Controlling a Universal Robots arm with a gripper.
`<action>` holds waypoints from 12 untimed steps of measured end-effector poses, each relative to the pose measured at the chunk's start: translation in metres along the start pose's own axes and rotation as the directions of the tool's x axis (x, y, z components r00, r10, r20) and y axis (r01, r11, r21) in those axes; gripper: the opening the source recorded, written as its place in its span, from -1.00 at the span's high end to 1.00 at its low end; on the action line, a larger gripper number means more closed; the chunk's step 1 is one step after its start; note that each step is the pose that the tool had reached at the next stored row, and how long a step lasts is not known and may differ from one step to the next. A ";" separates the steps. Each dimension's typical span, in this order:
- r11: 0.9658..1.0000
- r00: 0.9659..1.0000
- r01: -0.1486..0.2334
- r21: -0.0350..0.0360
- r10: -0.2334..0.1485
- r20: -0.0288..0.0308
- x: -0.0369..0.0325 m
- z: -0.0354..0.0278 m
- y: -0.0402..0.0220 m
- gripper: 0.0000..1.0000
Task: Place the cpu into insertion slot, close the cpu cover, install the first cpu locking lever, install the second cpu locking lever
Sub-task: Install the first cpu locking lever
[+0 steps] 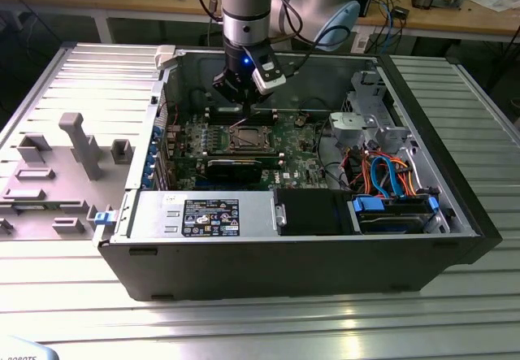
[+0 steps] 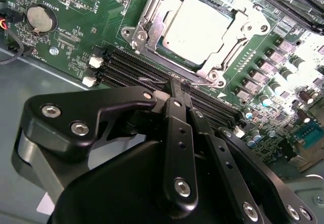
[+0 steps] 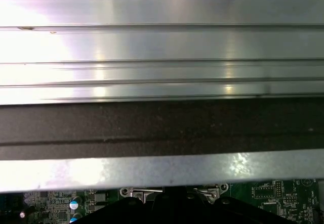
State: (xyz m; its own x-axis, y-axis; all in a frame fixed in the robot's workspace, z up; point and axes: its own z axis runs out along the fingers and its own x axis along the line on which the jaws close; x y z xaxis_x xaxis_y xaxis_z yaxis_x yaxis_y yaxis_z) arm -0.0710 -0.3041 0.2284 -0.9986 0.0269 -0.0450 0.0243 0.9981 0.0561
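Observation:
The cpu (image 2: pixel 198 23) lies flat in the insertion slot (image 1: pixel 248 138), its pale metal face showing. The cpu cover (image 2: pixel 152 26) lies down over it as a shiny frame around its edges. A thin wire locking lever (image 2: pixel 203 84) runs along the socket edge nearest my gripper. My gripper (image 2: pixel 181 86) hangs over the motherboard just behind the socket (image 1: pixel 241 104), pointing almost straight down. Its black fingertips (image 2: pixel 175 91) are together, right at that lever. I cannot tell whether they touch the wire.
Long black memory slots (image 2: pixel 134 66) lie between the gripper and the socket. A black expansion card (image 1: pixel 236 167), the power supply (image 1: pixel 203 214) and a drive cage with blue and orange cables (image 1: pixel 390 177) fill the case. The case wall (image 3: pixel 162 125) stands close by.

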 end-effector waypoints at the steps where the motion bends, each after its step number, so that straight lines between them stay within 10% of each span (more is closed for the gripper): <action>1: 1.000 1.000 0.000 0.000 0.000 0.000 0.0000 0.0000 0.0000 0.79; 12: 1.000 1.000 0.000 0.007 0.000 0.000 -0.0033 0.0008 0.0002 0.79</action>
State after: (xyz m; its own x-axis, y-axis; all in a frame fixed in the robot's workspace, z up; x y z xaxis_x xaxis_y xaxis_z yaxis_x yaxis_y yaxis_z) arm -0.0676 -0.3039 0.2278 -0.9986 0.0266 -0.0453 0.0244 0.9985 0.0488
